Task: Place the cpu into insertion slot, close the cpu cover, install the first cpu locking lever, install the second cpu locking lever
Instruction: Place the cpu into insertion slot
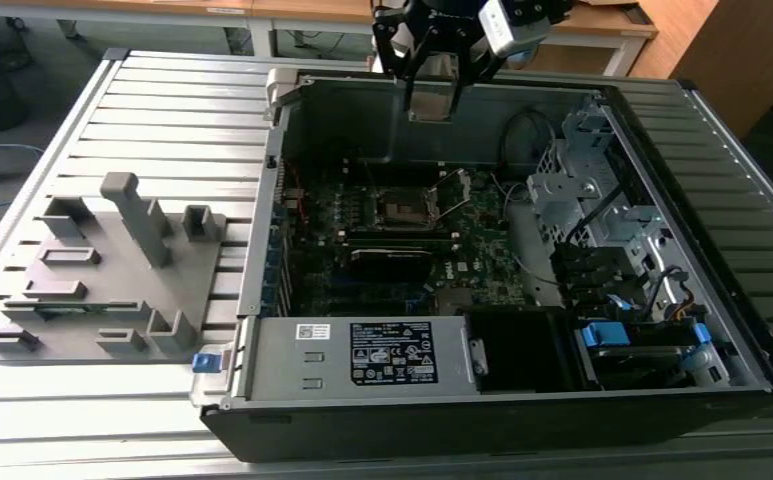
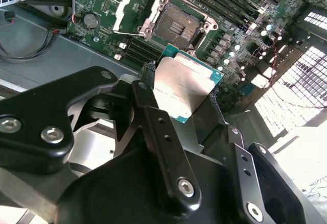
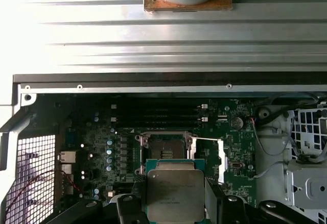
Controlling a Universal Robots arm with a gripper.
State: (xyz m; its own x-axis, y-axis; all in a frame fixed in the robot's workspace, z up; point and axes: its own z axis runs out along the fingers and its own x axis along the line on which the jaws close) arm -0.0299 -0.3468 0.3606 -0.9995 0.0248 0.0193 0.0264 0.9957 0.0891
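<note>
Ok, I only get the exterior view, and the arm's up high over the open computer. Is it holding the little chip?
Observer: Yes. In the second wrist view the fingers hold the chip between them, silver side showing.
Operator: Is the square hole for it free?
Observer: In the first wrist view the socket is bare, with nothing sitting in it.
Operator: And the metal lid?
Observer: In the second wrist view the cover is swung open beside the socket.
</note>
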